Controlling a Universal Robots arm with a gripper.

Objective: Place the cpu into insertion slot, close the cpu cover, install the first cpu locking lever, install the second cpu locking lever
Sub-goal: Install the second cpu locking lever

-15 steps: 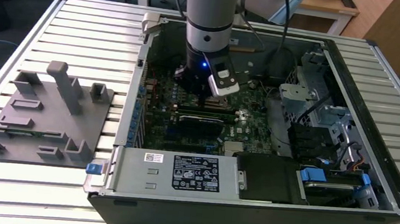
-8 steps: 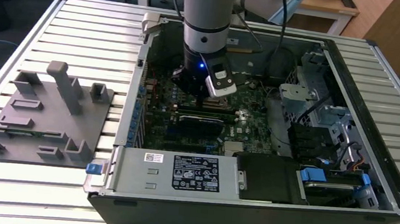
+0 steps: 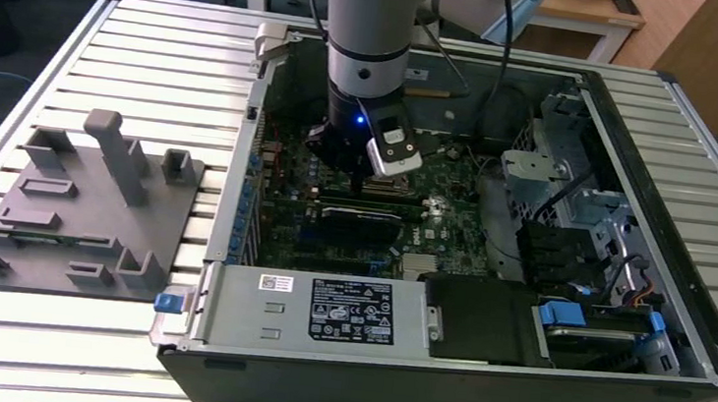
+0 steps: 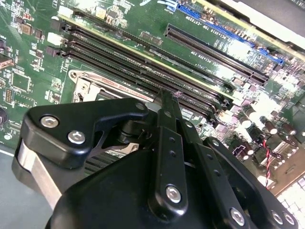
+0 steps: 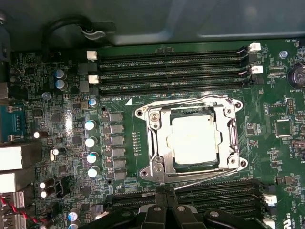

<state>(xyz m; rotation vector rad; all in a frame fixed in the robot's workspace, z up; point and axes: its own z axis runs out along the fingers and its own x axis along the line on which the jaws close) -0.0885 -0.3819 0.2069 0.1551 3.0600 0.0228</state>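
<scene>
On a slatted metal table [image 3: 149, 52] in a room with wooden desks [image 3: 589, 11], the open computer case [image 3: 667, 290] holds a green motherboard [image 5: 71, 119] where the cpu cover [image 5: 157, 148] frames the seated cpu [image 5: 195, 139], the hand [image 5: 164, 195] pressed together just beside them.

Inside the open computer case [image 3: 664, 319], on the slatted table [image 3: 163, 54]: circuit board [image 5: 57, 119] on the case floor, arm reaching down over it, gripper [image 5: 164, 191] just beside the insertion slot [image 5: 190, 138]. In the first wrist view, cpu [image 5: 195, 138] seated in the slot, cpu cover [image 5: 159, 143] closed around it, memory slots [image 5: 171, 62] flanking on two opposite sides. To the exterior view's left of the case, a fixture tray [image 3: 82, 204] on the table.
</scene>
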